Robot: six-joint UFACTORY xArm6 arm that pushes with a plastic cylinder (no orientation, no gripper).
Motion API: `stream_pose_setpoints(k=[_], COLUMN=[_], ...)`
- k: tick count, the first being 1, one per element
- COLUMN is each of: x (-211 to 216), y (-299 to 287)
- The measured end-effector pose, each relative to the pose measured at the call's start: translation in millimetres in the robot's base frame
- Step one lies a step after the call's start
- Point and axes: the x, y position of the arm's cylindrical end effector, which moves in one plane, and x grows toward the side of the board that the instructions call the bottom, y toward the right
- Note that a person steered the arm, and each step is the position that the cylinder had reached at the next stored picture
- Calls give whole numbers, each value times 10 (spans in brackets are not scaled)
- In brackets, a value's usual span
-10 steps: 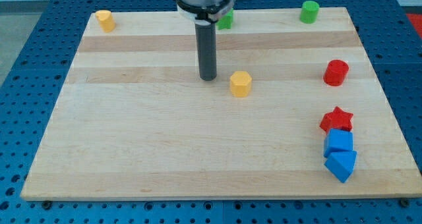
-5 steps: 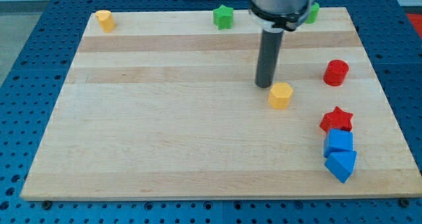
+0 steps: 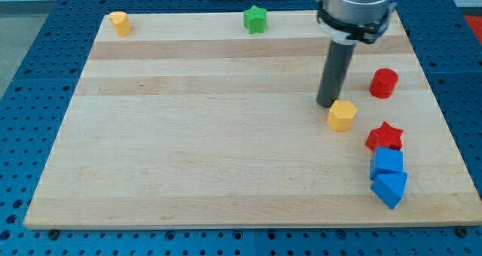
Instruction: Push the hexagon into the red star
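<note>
A: Where is the hexagon point(image 3: 342, 114)?
B: Right of the table's middle, left of the red star point(image 3: 385, 136), apart. The tip point(image 3: 326, 104) touches its upper-left side; there's no claw

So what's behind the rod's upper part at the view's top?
Only the board's far edge shows around the rod; anything behind it is covered. My tip sits just upper-left of the yellow hexagon.

No readable text, labels, brands, numbers or signs anywhere: none on the wooden board point(image 3: 188, 150), none on the coloured blocks, none on the rod, none on the blue perforated table point(image 3: 45, 75).
</note>
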Motion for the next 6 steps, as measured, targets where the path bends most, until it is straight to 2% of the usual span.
stream_pose_setpoints(k=[1, 2, 4, 5, 6], x=[13, 172, 326, 326, 308], y=[-286, -323, 566, 715, 580])
